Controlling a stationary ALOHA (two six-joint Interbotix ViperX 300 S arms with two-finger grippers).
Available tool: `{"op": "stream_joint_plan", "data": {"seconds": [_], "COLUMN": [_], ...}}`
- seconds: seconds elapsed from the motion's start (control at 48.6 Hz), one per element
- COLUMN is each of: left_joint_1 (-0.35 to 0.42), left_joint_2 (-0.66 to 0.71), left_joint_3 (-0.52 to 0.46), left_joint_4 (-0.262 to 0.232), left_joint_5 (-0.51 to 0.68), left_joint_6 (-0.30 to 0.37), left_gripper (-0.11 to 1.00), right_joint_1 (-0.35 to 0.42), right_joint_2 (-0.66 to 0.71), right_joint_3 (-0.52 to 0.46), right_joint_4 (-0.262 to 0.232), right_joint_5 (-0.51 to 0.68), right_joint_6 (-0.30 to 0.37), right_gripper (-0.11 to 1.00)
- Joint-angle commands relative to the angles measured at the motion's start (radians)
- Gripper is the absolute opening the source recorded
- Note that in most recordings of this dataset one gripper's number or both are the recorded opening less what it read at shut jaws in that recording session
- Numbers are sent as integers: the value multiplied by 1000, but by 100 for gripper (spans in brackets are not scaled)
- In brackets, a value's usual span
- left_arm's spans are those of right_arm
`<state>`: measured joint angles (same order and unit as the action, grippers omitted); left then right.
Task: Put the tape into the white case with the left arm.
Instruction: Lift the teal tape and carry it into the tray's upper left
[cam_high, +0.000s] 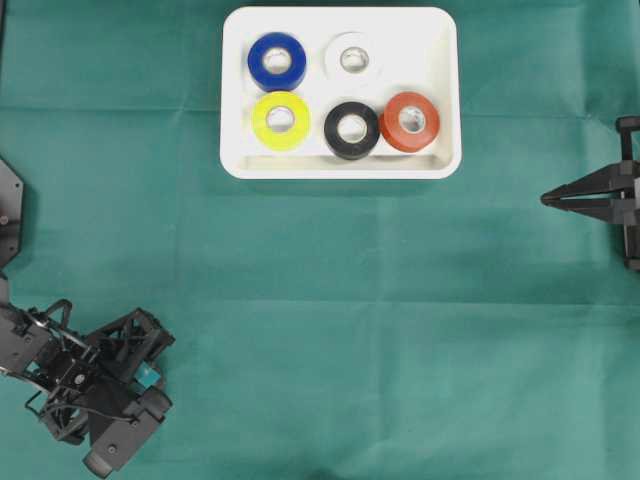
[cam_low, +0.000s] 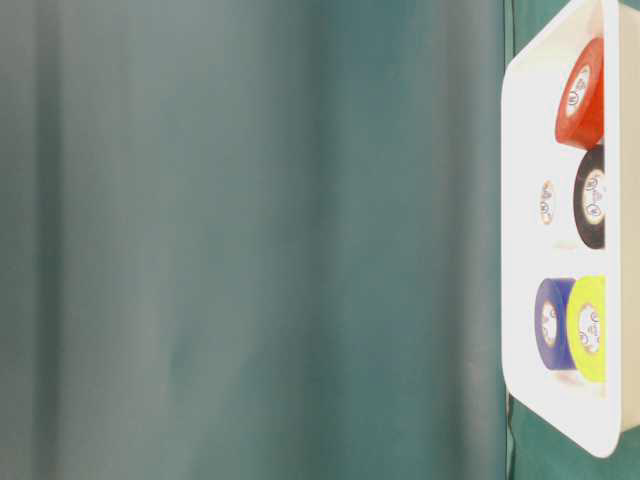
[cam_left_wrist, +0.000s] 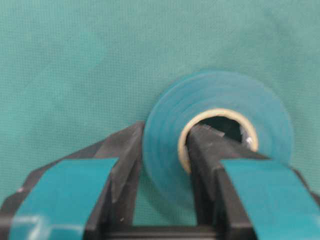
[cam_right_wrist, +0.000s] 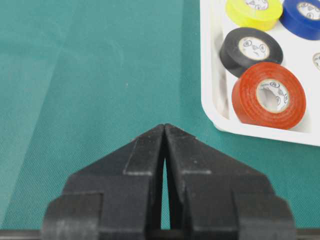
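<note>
A teal tape (cam_left_wrist: 222, 92) roll lies on the green cloth at the front left of the table. My left gripper (cam_left_wrist: 167, 135) is shut on its wall, with one finger inside the cardboard core and the other outside. In the overhead view the left gripper (cam_high: 150, 378) sits far from the white case (cam_high: 340, 168), and only a teal patch shows beneath it. The case stands at the back centre and holds several tape rolls. My right gripper (cam_high: 545, 198) hovers at the right edge, shut and with nothing in it; the right gripper (cam_right_wrist: 165, 126) points toward the case's corner (cam_right_wrist: 210, 100).
Inside the case lie blue (cam_high: 277, 61), white (cam_high: 353, 59), yellow (cam_high: 281, 120), black (cam_high: 352, 129) and red (cam_high: 409, 121) rolls. Green cloth covers the table between my left arm and the case. The table-level view shows the case rim (cam_low: 515, 200) at its right side.
</note>
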<state>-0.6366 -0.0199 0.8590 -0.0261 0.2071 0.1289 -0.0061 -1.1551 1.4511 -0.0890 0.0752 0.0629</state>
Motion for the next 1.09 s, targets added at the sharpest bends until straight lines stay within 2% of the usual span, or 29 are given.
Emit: {"op": "stream_joint_plan", "data": {"seconds": [0.0, 0.37, 0.576, 0.802, 1.07], "left_joint_1": [-5, 3, 38, 121, 295], "left_joint_2": [-32, -150, -227, -258, -245], "left_joint_3": [-29, -100, -118, -107, -118], "left_joint_4": [0, 0, 2, 2, 2], "left_joint_5": [-5, -5, -5, -5, -66], "left_joint_6": [-2, 0, 5, 11, 57], "left_gripper": [24, 24, 24, 24, 24], "right_joint_1": [-2, -2, -2, -2, -2], "right_joint_2": [9, 9, 9, 9, 9], "right_joint_3": [-11, -9, -9, -9, -9], "right_joint_4": [0, 0, 0, 2, 0], "right_joint_5": [-8, -9, -9, -9, -9], "right_joint_6": [2, 2, 2, 2, 2], "right_gripper": [-9, -9, -9, -9, -9]}}
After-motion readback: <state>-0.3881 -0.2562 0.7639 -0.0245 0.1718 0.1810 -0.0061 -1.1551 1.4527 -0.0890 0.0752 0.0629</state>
